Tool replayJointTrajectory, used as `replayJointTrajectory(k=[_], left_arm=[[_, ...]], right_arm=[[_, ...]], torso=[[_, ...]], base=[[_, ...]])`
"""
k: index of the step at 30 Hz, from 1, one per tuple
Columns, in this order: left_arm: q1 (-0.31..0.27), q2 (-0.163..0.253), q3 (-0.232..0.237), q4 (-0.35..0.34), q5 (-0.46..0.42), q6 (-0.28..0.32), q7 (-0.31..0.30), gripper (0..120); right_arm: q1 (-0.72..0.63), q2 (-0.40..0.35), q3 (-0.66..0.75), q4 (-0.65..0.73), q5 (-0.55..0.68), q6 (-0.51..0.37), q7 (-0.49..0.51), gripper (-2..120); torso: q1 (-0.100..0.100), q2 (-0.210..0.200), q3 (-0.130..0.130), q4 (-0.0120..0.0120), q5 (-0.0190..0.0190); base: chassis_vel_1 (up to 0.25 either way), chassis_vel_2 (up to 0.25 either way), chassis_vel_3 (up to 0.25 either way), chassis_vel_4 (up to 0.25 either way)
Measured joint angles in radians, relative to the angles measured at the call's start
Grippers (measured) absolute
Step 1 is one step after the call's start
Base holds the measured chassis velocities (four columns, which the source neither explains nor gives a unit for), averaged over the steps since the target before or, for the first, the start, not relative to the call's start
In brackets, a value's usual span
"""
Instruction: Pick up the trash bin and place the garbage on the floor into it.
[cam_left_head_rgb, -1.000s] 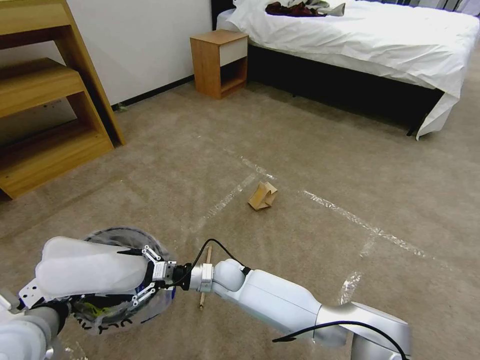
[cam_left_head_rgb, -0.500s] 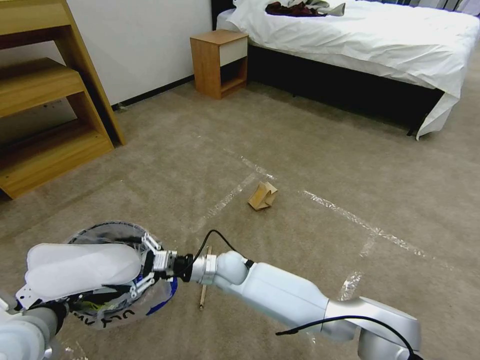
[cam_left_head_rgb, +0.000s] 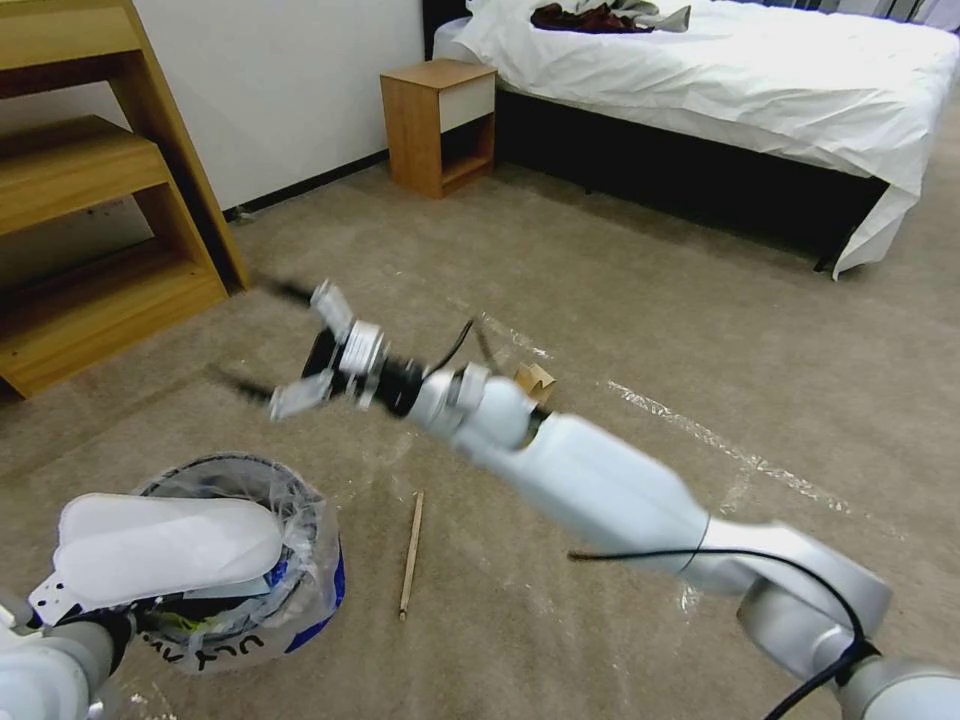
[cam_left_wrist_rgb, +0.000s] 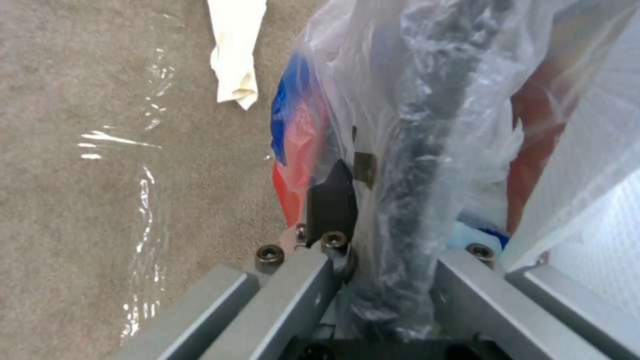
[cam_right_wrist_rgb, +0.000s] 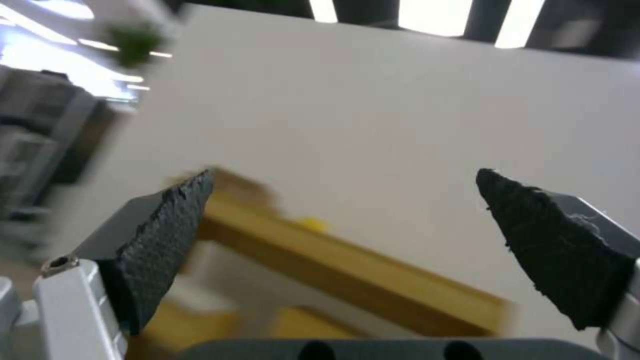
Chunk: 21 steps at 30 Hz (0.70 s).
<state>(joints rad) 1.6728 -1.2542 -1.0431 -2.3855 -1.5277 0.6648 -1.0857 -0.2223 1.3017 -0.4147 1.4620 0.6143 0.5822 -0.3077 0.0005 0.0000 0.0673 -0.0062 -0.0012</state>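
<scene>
The trash bin (cam_left_head_rgb: 300, 560), a dark bucket lined with a clear bag, sits low at the left. A flat white slipper (cam_left_head_rgb: 165, 545) lies across its mouth. My left gripper (cam_left_wrist_rgb: 373, 200) is shut on the bin's rim (cam_left_wrist_rgb: 417, 125) through the plastic bag. Red wrappers (cam_left_wrist_rgb: 533, 125) show inside the bag. My right gripper (cam_left_head_rgb: 250, 335) is raised above the floor (cam_left_head_rgb: 620, 290), open and empty, pointing at the shelf unit. A thin wooden stick (cam_left_head_rgb: 410, 555) lies right of the bin. Folded brown cardboard (cam_left_head_rgb: 537, 378) peeks out behind my right arm. Crumpled white paper (cam_left_wrist_rgb: 233, 55) lies by the bin.
A wooden shelf unit (cam_left_head_rgb: 90, 200) stands at the left and a nightstand (cam_left_head_rgb: 440, 125) by the wall. A bed (cam_left_head_rgb: 720, 90) with dark clothes (cam_left_head_rgb: 595, 17) fills the far right. Shiny tape strips (cam_left_head_rgb: 700, 430) cross the carpet.
My right gripper has let go of the white slipper, which now rests across the bin. It has swung up and away from the bin, fingers wide apart.
</scene>
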Motion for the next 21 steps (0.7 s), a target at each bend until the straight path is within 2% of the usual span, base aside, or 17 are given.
replayJointTrajectory(k=[5, 6, 8, 10, 12, 14, 17, 18, 21], left_arm=[[0.018, 0.02, -0.039, -0.012, -0.027, 0.0, -0.01, 0], [0.018, 0.02, -0.039, -0.012, -0.027, 0.0, -0.01, 0], [0.027, 0.032, -0.056, -0.011, -0.032, -0.001, -0.011, 0], [0.028, 0.035, -0.058, -0.011, -0.033, -0.001, -0.011, 0], [0.031, 0.046, -0.072, -0.009, -0.038, 0.0, -0.011, 0], [0.031, 0.05, -0.078, -0.008, -0.039, 0.0, -0.011, 0], [0.04, 0.069, -0.112, 0.009, -0.042, 0.004, -0.005, 0], [0.04, 0.069, -0.112, 0.009, -0.042, 0.004, -0.005, 0], [0.05, 0.091, -0.15, 0.024, -0.049, 0.01, 0.006, 0]], right_arm=[[-0.056, -0.048, 0.123, 0.005, 0.004, -0.051, 0.153, 100], [-0.056, -0.048, 0.123, 0.005, 0.004, -0.051, 0.153, 100], [-0.131, -0.089, 0.173, 0.026, -0.003, -0.075, 0.223, 100], [-0.144, -0.096, 0.18, 0.028, -0.008, -0.079, 0.235, 100], [-0.227, -0.141, 0.237, 0.052, -0.03, -0.096, 0.277, 100], [-0.258, -0.159, 0.265, 0.062, -0.034, -0.101, 0.278, 100], [-0.36, -0.239, 0.375, 0.081, -0.04, -0.088, 0.186, 100], [-0.36, -0.239, 0.375, 0.081, -0.04, -0.088, 0.186, 100], [-0.411, -0.303, 0.404, 0.068, -0.041, -0.05, 0.126, 100]], torso=[[0.0, 0.0, 0.0, 0.0, 0.0001], [0.0, 0.0, 0.0, 0.0, 0.0001], [0.0, 0.0, 0.0, -0.0001, 0.0001], [0.0, 0.0, 0.0, -0.0002, 0.0002], [0.0, 0.0, 0.0, -0.0002, 0.0002], [0.0, 0.0, 0.0, -0.0002, 0.0001], [0.0, 0.0, 0.0, -0.0003, 0.0], [0.0, 0.0, 0.0, -0.0003, 0.0], [0.0, 0.0, 0.0, -0.0002, -0.0001]], base=[[0.0, 0.0, 0.0, 0.0], [0.0, 0.0, 0.0, 0.0], [0.0, 0.0, 0.0, 0.0], [0.0, 0.0, 0.0, 0.0], [0.0, 0.0, 0.0, 0.0], [0.0, 0.0, 0.0, 0.0], [0.0, 0.0, 0.0, 0.0], [0.0, 0.0, 0.0, 0.0], [0.0, 0.0, 0.0, 0.0]])
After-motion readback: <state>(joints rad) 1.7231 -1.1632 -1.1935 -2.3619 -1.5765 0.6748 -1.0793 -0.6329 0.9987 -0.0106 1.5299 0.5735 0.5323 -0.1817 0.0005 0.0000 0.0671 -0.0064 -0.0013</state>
